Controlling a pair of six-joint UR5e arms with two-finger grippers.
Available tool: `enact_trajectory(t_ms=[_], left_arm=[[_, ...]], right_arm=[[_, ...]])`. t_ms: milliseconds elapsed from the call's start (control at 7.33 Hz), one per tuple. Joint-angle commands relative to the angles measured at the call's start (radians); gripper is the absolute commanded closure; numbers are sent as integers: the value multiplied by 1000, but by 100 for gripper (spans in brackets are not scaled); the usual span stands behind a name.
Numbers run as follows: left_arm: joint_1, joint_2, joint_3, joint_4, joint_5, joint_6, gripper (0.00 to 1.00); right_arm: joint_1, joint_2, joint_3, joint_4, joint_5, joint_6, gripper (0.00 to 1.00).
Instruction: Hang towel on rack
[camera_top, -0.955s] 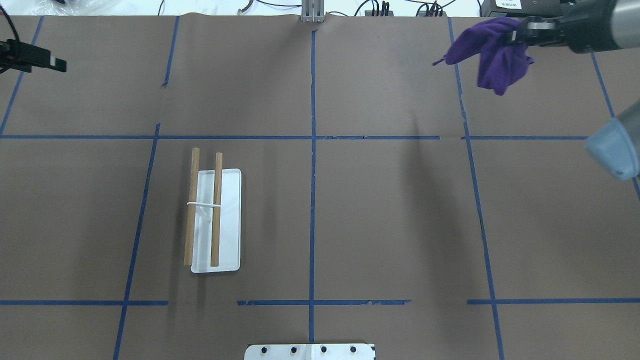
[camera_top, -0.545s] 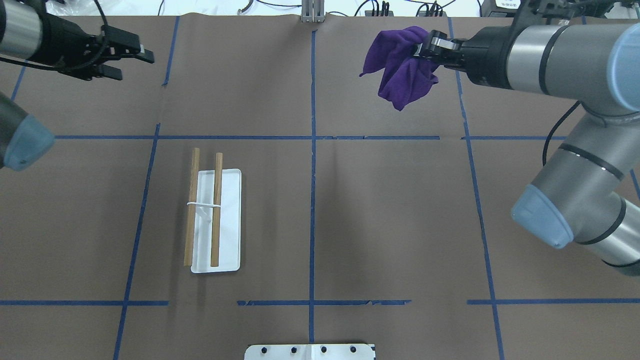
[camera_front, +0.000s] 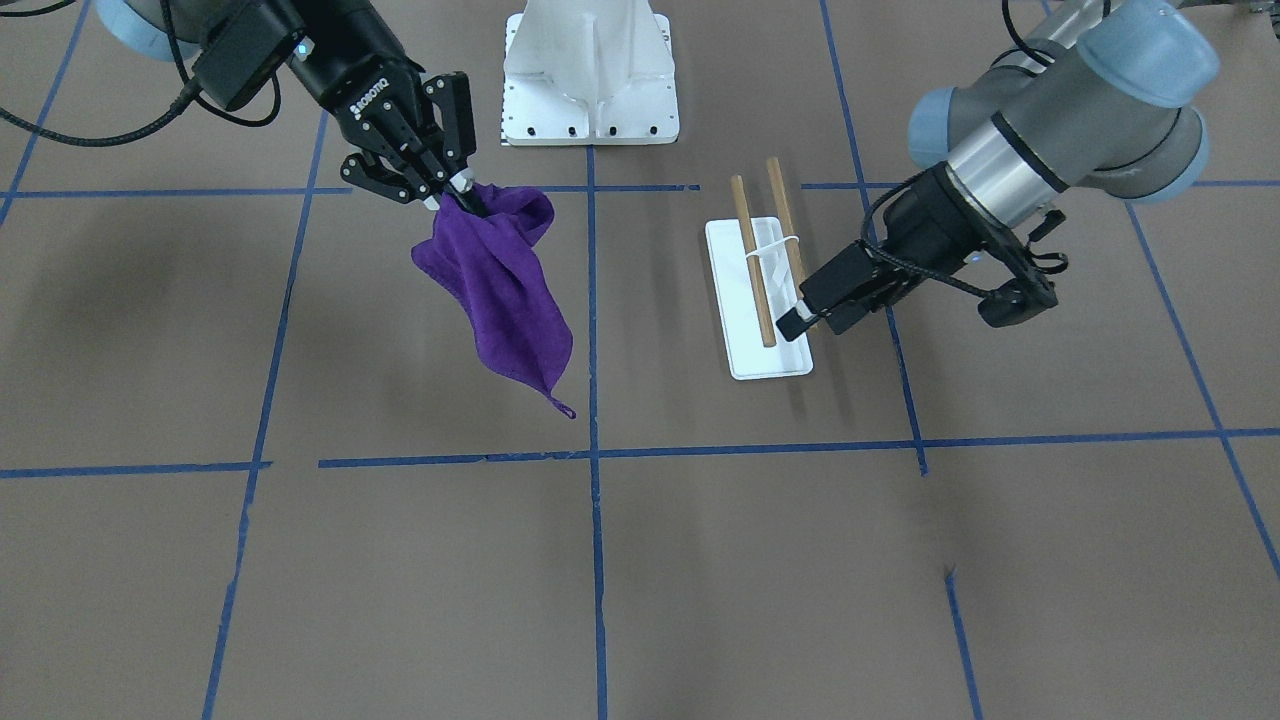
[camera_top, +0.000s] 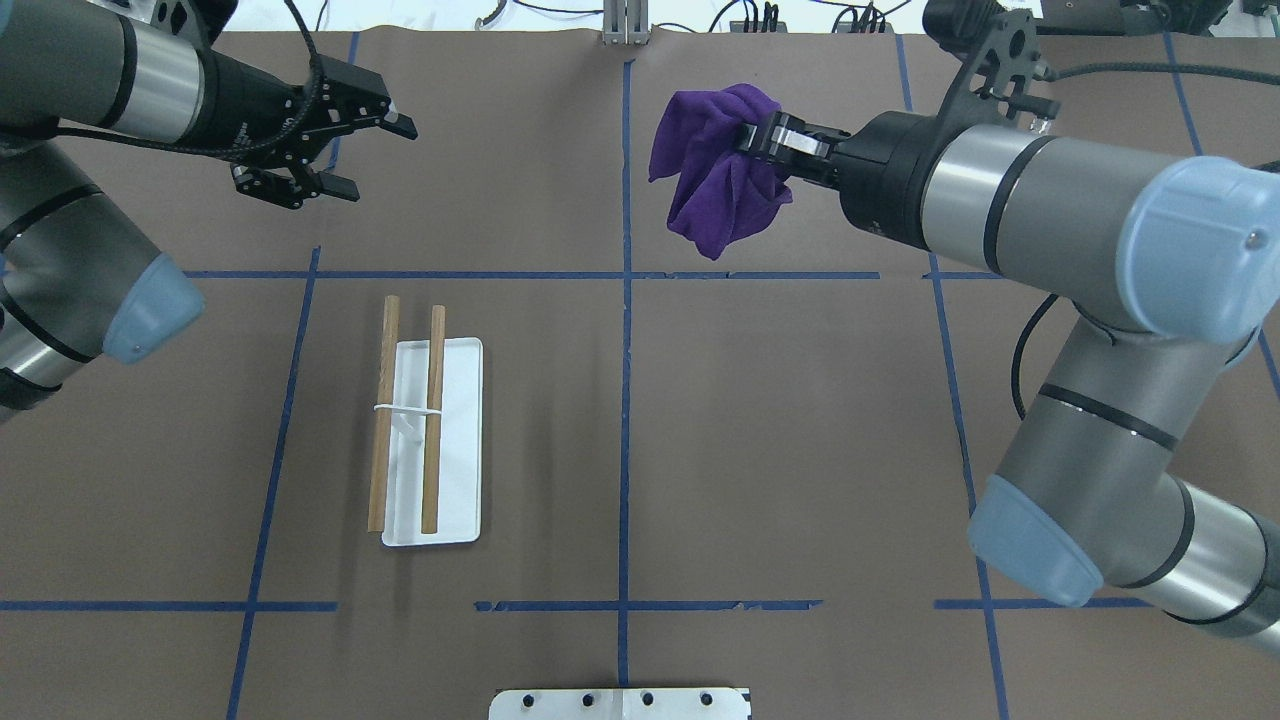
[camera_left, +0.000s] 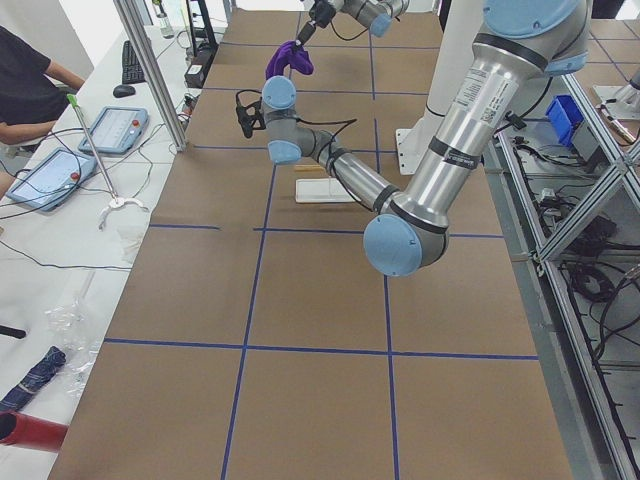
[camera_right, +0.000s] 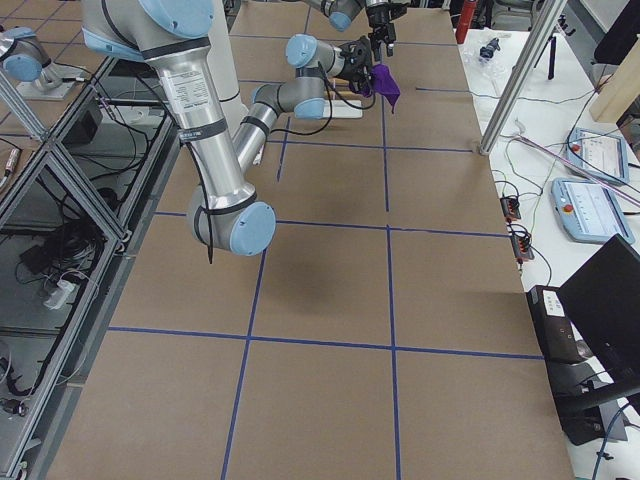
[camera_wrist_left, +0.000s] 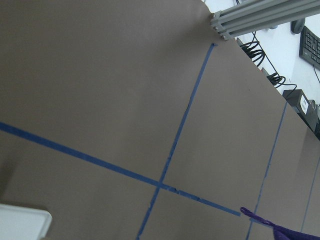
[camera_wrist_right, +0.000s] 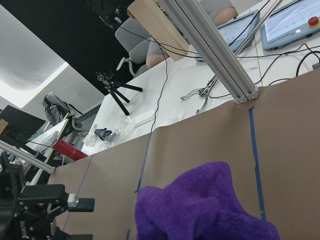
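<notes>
Currently holding towel (camera_top: 715, 190) (purple) aloft in right gripper (camera_top: 755, 135), jaws clenched on its bunched top, cloth hanging clear of desk (camera_top: 780, 450), near middle of its far edge. Got left gripper (camera_top: 375, 158) spread wide, grasping nothing, up toward far-left corner. Seeing rack (camera_top: 455, 450) standing left of centre, roughly midway between near and far edges, well apart from towel

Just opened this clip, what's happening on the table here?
The right claw is shut on a purple towel, holding it bunched in the air above the far middle of the table. The left claw hangs open and empty over the far left. The rack stands nearer the robot, bare, so the towel is not yet hung.
</notes>
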Motion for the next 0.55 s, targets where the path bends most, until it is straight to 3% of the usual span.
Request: enact_trajectory(t_ms=[0,409], left_arm=[[42,-60,2,2,1,-189,0],[58,-113,8,8,10,-370,0]], right_arm=[[-136,5,34,1,-174,-13,100],[-181,40,34,4,-284,-40,100]])
